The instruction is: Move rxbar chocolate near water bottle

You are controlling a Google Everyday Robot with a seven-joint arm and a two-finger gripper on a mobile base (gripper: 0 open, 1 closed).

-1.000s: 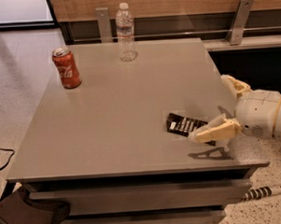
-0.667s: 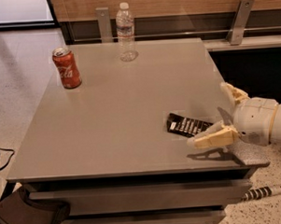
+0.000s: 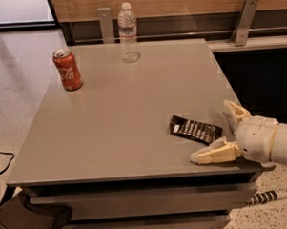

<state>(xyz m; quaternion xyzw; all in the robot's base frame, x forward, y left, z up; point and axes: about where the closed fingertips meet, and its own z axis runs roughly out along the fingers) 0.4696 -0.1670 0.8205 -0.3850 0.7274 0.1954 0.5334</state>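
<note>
The rxbar chocolate (image 3: 195, 129), a flat black wrapper with white lettering, lies on the grey table (image 3: 124, 112) near its front right corner. The water bottle (image 3: 128, 32), clear with a white cap, stands upright at the table's far edge, left of centre. My gripper (image 3: 210, 131) comes in from the right with its cream fingers spread open. One finger (image 3: 216, 153) lies low just in front of the bar's right end. The other finger (image 3: 236, 112) is behind and to the right of it. The gripper holds nothing.
A red soda can (image 3: 68, 69) stands upright at the table's far left. A wooden wall with metal brackets (image 3: 244, 21) runs behind the table. A dark bag (image 3: 29, 224) sits on the floor at the front left. Drawers lie under the tabletop.
The gripper has moved toward the table's front edge, lower in view, staying open. The bar, bottle and can have not moved.
</note>
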